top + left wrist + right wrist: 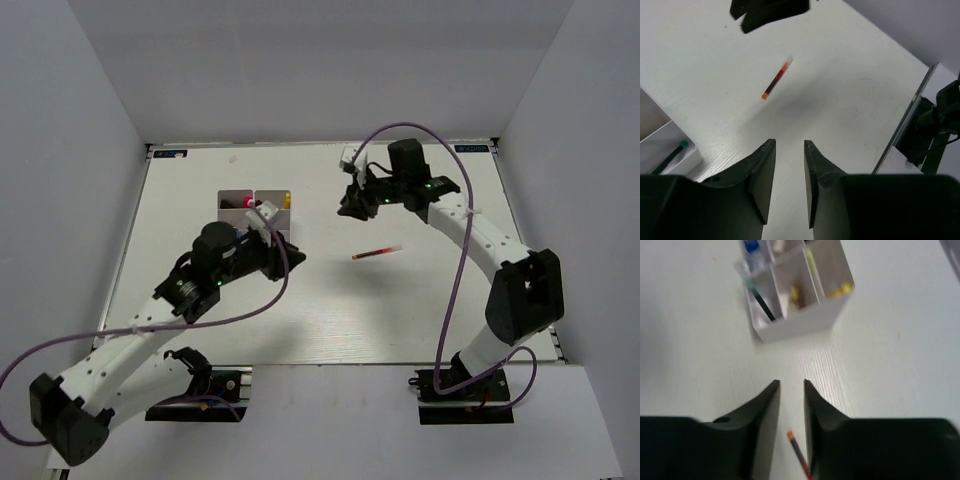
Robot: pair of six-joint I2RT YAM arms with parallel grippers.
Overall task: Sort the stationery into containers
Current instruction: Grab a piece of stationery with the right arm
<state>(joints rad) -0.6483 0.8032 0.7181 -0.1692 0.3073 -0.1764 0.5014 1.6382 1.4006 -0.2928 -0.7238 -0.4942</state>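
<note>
A thin red pen [376, 251] with an orange end lies alone on the white table between the two arms; the left wrist view shows it [776, 79] ahead of my fingers. The white six-cell box [255, 195] stands at the back left, partly hidden by my left gripper [290, 256]. In the right wrist view the box [805, 322] holds a green pen [761, 302] and yellow pieces [795, 294]. My left gripper [790, 145] is open and empty. My right gripper [791, 384] is open and empty above the table, with the red pen [796, 450] lying below it.
White walls enclose the table on the left, back and right. The right gripper [350, 207] hovers behind the pen. A box corner [667, 145] with a green pen [671, 157] shows at the left of the left wrist view. The right arm's base mount [925, 125] stands at the table's near edge.
</note>
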